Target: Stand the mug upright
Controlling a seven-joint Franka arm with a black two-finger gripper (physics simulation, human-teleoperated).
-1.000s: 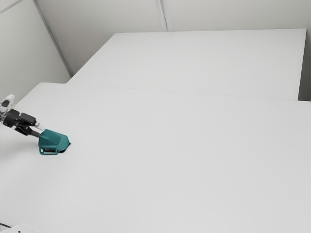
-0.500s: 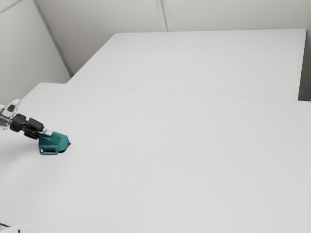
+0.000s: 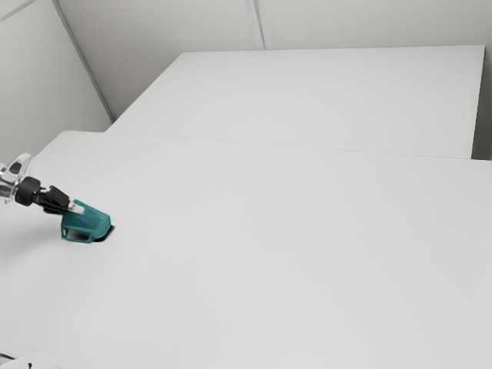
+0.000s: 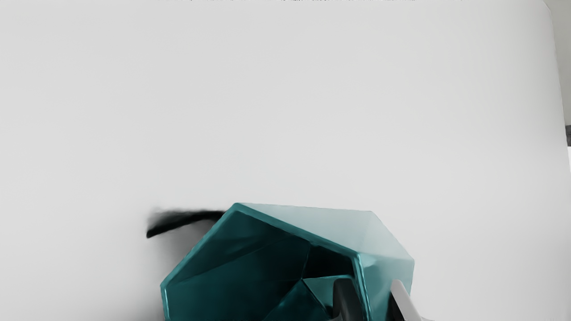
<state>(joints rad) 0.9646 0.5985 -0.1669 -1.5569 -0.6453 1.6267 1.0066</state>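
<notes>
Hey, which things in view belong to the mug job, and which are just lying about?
For the job:
- teal mug, tilted
- robot arm, reaching to it
- white table, beneath

Apparently just lying about:
- rounded white thing, exterior view's lower-left corner, unidentified

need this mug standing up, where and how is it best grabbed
I'd pinch the mug by its wall at the rim, coming from the mouth side, one finger inside and one outside. It is tipped over, its open mouth turned toward the tool, and the wall looks thin enough there to pinch.
</notes>
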